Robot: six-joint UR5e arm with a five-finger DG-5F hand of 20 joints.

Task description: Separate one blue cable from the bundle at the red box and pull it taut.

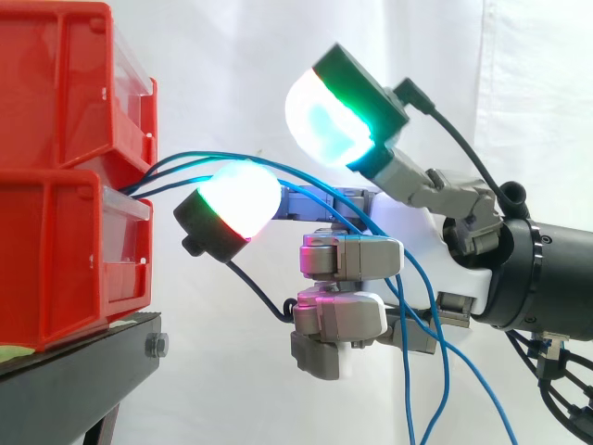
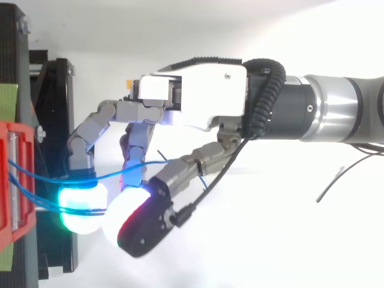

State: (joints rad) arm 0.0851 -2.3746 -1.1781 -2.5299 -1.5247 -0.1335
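Cables [image 1: 169,171]: blue, several. Leave the front of the stack at the seam between upper bin [image 1: 56,83] and lower bin [image 1: 56,269]. Arc right together, thread through the robot hand [image 1: 435,232], then sag off the lower edge of the side view. Slack all along. Not yet taut, and by the look of it none yet parted from the bundle.

Robot hand open. One pad [image 1: 236,199] low and near the bin fronts, just under the strands. Another pad [image 1: 329,116] raised above and further back. Straddle the bundle with a clear gap, no pinch visible. Other fingers folded back toward the palm, probably to stay out of the strands. From the top view, near pad [image 2: 81,207] just off the stack, with strands across its upper face. Likely set to close on a single strand close to its root.

Bins stacked on a black stand [image 1: 74,380]. Contents hidden behind the red walls. Cables the sole thing seen coming out.
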